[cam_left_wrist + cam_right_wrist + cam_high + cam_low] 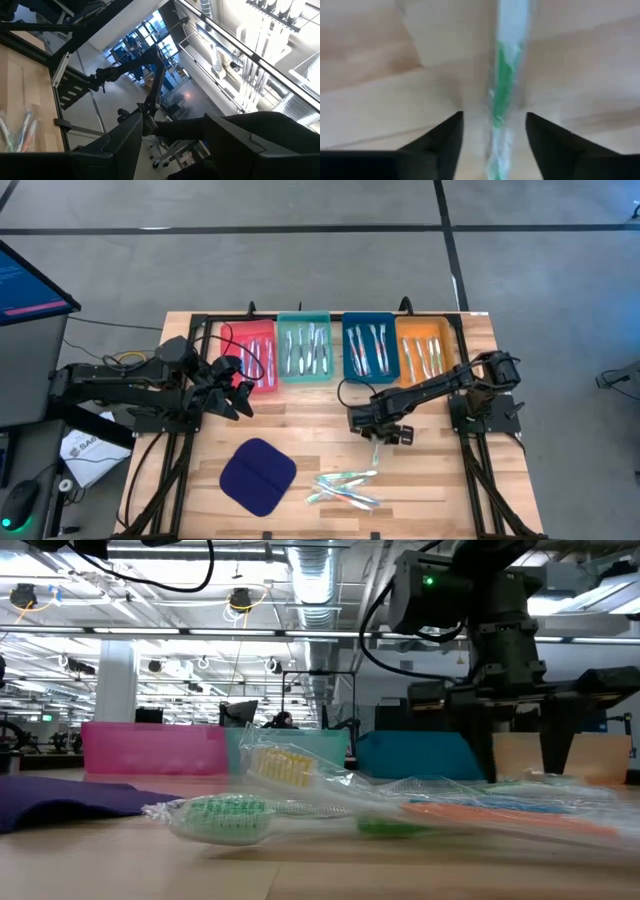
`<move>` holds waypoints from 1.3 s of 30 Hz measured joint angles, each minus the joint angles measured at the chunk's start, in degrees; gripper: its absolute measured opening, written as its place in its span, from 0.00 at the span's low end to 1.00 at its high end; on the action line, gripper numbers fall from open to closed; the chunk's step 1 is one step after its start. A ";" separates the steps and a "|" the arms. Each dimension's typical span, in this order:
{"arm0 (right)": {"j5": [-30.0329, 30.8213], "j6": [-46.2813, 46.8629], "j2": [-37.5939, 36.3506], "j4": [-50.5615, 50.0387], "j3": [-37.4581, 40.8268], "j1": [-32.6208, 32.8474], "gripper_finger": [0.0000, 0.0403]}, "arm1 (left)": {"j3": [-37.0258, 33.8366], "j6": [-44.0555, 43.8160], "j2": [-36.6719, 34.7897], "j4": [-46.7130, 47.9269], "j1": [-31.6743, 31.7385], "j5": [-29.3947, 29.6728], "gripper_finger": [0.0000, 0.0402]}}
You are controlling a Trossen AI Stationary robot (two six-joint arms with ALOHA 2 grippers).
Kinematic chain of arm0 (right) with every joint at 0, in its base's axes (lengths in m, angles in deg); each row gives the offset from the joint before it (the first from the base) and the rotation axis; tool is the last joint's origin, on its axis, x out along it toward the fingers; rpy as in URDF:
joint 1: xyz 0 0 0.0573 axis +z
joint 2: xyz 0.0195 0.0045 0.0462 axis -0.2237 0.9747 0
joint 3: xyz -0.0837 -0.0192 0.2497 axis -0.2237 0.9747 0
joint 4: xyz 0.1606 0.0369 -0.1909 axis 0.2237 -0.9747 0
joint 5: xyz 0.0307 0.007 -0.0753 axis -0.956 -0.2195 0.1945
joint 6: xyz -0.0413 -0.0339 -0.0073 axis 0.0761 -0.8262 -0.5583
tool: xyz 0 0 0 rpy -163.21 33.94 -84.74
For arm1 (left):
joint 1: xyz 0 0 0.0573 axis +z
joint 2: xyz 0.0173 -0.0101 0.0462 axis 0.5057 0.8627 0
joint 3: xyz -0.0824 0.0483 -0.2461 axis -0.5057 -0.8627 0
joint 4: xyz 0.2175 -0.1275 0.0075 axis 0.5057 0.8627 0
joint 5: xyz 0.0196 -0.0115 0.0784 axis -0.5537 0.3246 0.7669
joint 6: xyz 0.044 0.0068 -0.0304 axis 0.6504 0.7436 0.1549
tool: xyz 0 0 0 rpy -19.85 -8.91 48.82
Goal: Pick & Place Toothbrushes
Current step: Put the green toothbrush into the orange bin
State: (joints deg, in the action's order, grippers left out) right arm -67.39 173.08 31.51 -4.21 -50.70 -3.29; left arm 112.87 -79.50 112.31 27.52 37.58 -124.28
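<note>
Overhead and table-level views of a wooden table (300, 435). Along its far edge, a red tray (262, 355), a teal tray (304, 350), a blue tray (369, 347) and an orange tray (423, 348) are sitting side by side, each holding toothbrushes (307, 352). A dark blue cloth pad (258, 476) is lying at the near edge, left of centre; just to its right, a loose cluster of wrapped toothbrushes (345, 488) is resting on the wood.

The right gripper (381, 432) is reaching over the middle of the table, between the blue tray and the near cluster. Its fingers (440, 145) are standing apart, and a green-accented toothbrush (505, 85) is lying on the wood in the gap between them, unclamped.

The left gripper (238, 385) is waiting near the red tray, its fingers (112, 145) spread and holding nothing.
</note>
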 joint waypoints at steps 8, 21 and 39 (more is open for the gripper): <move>2.42 0.95 -0.23 2.63 1.76 -2.90 0.63 | 0.00 -0.02 0.01 0.00 0.00 0.24 0.51; -2.74 3.42 -0.55 8.59 6.10 -1.57 0.27 | 0.00 -1.37 -0.09 0.02 -0.01 0.22 0.51; -1.56 -6.16 0.04 2.14 2.03 1.06 0.01 | 0.00 -1.21 -0.09 0.00 0.00 0.71 0.51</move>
State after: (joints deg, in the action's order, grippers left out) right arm -68.95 166.93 31.56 -2.07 -48.67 -2.22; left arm 112.87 -80.71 112.22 27.52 37.58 -123.57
